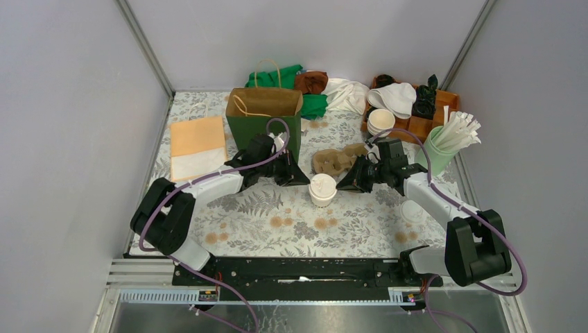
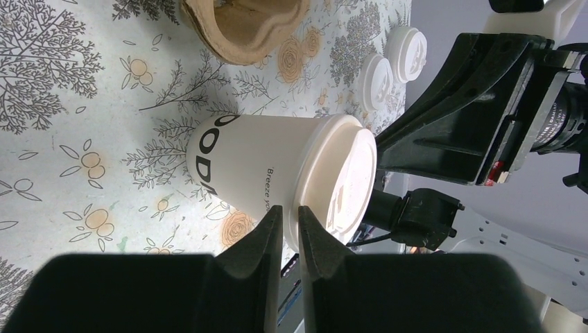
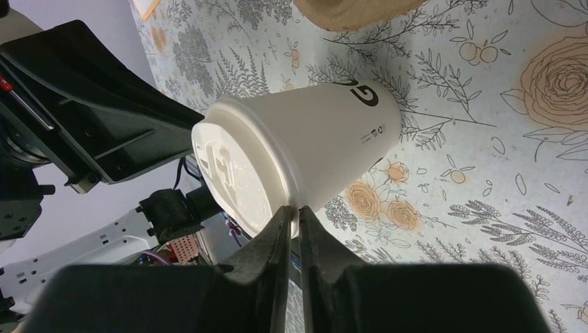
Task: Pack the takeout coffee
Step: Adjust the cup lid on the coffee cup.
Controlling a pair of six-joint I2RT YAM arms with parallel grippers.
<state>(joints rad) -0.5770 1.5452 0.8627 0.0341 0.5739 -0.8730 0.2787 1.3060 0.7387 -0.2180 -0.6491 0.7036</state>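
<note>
The takeout coffee (image 1: 322,189), a white paper cup with a white plastic lid, stands upright on the floral tablecloth in the middle. My left gripper (image 1: 299,179) is at its left side and my right gripper (image 1: 344,183) at its right. In the left wrist view the cup (image 2: 263,166) fills the centre, and the left gripper (image 2: 290,208) is shut with its tips at the lid rim. In the right wrist view the cup (image 3: 326,139) shows the same, and the right gripper (image 3: 292,209) is shut with its tips against the lid rim.
A brown pulp cup carrier (image 1: 336,161) lies just behind the cup. A green paper bag (image 1: 267,114) stands open behind the left gripper. Two spare lids (image 2: 378,80) lie right of the cup. A straw holder (image 1: 444,142), stacked cups (image 1: 380,121) and a wooden tray (image 1: 416,104) stand at back right.
</note>
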